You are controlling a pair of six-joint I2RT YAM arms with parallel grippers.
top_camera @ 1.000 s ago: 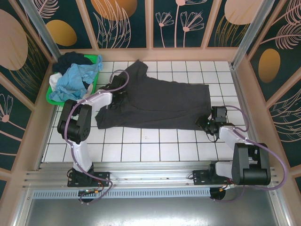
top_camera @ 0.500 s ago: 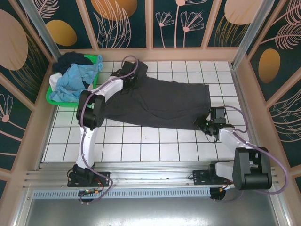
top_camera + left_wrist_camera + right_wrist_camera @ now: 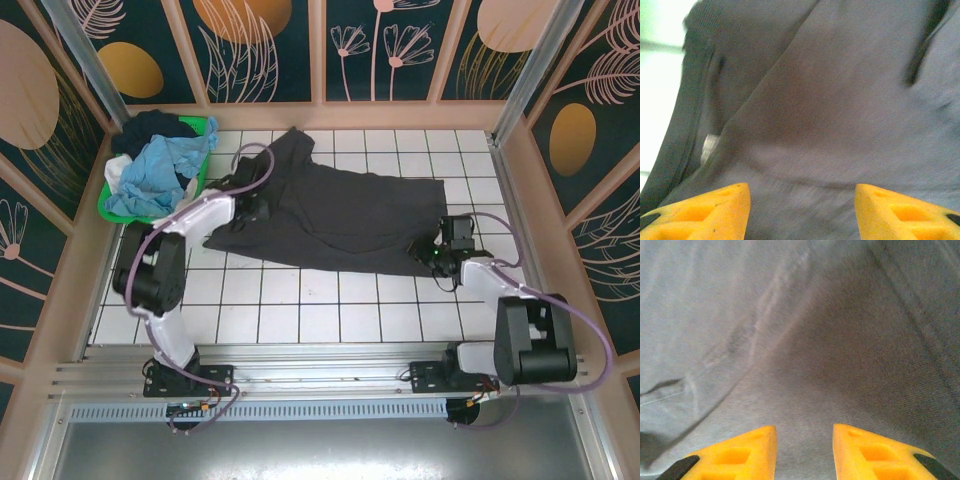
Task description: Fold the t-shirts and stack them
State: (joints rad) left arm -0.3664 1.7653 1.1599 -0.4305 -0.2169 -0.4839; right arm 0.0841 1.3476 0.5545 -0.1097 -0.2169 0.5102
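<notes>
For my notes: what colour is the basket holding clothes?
Bright green; the basket shows best from the top external view.

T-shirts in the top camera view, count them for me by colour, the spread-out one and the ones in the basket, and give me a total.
charcoal-grey t-shirt: 1, spread flat
light blue t-shirt: 1, in the green basket
dark navy t-shirt: 1, in the basket
white t-shirt: 1, in the basket, mostly covered
Total: 4, as far as the heap shows
</notes>
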